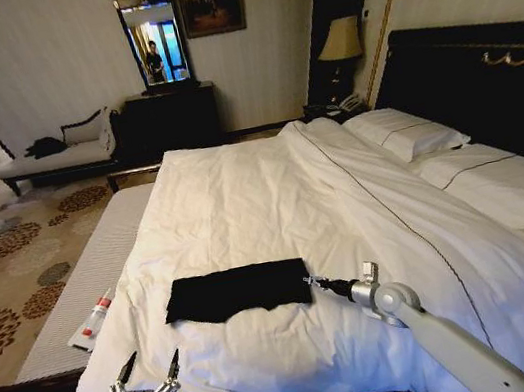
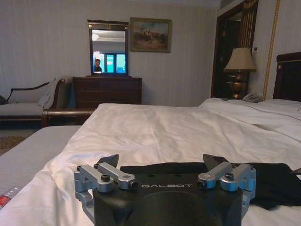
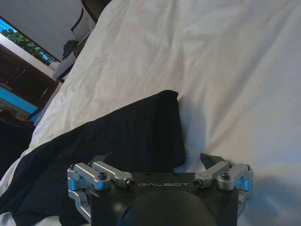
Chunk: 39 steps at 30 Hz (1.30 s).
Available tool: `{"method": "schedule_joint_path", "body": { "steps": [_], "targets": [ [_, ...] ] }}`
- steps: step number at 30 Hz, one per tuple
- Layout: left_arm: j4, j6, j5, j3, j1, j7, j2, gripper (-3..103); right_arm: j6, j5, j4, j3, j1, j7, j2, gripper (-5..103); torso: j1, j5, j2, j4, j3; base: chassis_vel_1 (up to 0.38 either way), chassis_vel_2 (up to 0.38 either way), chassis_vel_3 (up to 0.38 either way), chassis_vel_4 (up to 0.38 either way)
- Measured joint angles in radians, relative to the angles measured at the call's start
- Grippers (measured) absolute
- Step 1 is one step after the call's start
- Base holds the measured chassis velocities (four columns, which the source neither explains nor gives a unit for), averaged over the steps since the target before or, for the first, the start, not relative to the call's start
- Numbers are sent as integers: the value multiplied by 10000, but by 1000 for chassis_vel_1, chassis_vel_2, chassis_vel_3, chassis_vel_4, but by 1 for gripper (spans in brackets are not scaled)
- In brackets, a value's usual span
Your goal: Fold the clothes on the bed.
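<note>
The clothes, a black T-shirt [image 1: 238, 291], lie folded into a flat band on the white duvet of the bed [image 1: 272, 194], close to its near edge. My right gripper [image 1: 309, 280] is at the band's right end, low over the fabric. In the right wrist view this right gripper [image 3: 151, 160] is open, with the shirt's [image 3: 117, 141] edge under and between its fingers. My left gripper [image 1: 149, 370] hovers open in front of the shirt's left end, apart from it. In the left wrist view the left gripper [image 2: 161, 162] faces the dark shirt [image 2: 277, 183] across the duvet.
A grey bench [image 1: 84, 278] runs along the bed's left side with a red-and-white tube [image 1: 93, 322] on it. White pillows [image 1: 404, 135] and a dark headboard [image 1: 486, 85] are on the right. A chaise longue [image 1: 62, 155] and a dark dresser [image 1: 172, 118] stand against the far wall.
</note>
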Motion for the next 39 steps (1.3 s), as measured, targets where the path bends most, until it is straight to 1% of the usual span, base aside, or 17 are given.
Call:
{"method": "schedule_joint_path", "body": {
  "steps": [15,16,19,21,23,24,25,26,27,29,33,34,35,36,37,38,39],
  "targets": [
    [0,-1,0,0,0,0,0,100,22,-122,-626,-1154,739,-98,182,100,0,-2,0,-1,-1,0,0,0,0],
    [0,0,0,0,0,0,0,100,29,-115,-703,-1280,858,-99,185,103,0,-2,0,-1,-1,0,0,0,0],
    [0,-1,0,0,0,0,0,100,35,-91,-752,-1364,938,-94,192,100,0,-2,1,-1,-1,0,0,0,0],
    [0,0,0,0,0,1,0,100,41,-39,-832,-1563,1084,-59,208,95,0,-2,0,-1,-1,0,0,0,0],
    [0,0,0,0,0,0,0,100,49,-56,-899,-1708,1164,-53,227,86,0,-1,1,-2,-1,0,0,0,0],
    [0,0,0,0,0,0,0,100,49,-56,-899,-1708,1164,-53,227,86,0,-1,1,-2,-1,0,0,0,0],
    [-1,0,0,0,0,0,0,100,64,-93,-994,-1828,1245,-53,257,80,-1,-1,1,-2,-1,0,0,0,0],
    [0,0,0,0,0,0,0,100,70,-100,-1037,-1864,1275,-53,271,80,-1,-1,1,-2,-1,0,0,0,0],
    [0,0,0,0,0,0,0,100,80,-106,-1120,-1934,1339,-53,297,70,-1,-1,0,-2,-1,0,0,0,0],
    [0,-1,0,0,0,0,0,100,82,-106,-1144,-1961,1365,-53,303,70,0,-1,1,-2,-1,0,0,0,0],
    [0,0,0,0,0,1,0,100,84,-74,-1119,-2001,1389,-50,282,48,0,2,0,0,0,0,0,0,0],
    [0,0,0,0,0,1,0,100,84,-74,-1119,-2001,1389,-50,282,48,0,2,0,0,0,0,0,0,0],
    [0,-1,0,0,0,0,0,100,83,-67,-1094,-2021,1392,-50,272,42,0,2,0,1,0,0,0,0,0],
    [0,0,0,0,0,0,0,100,83,-64,-1088,-2032,1396,-50,266,42,0,3,0,1,0,0,0,0,0],
    [0,0,0,0,0,0,0,100,81,-61,-1086,-2036,1408,-51,252,37,0,3,0,2,0,0,0,0,0],
    [0,0,0,0,0,0,0,100,81,-61,-1086,-2036,1408,-51,252,37,0,3,0,2,0,0,0,0,0],
    [0,-1,0,0,0,0,0,100,80,-56,-1087,-2035,1418,-52,247,32,0,3,0,3,0,0,0,0,0]
  ]
}}
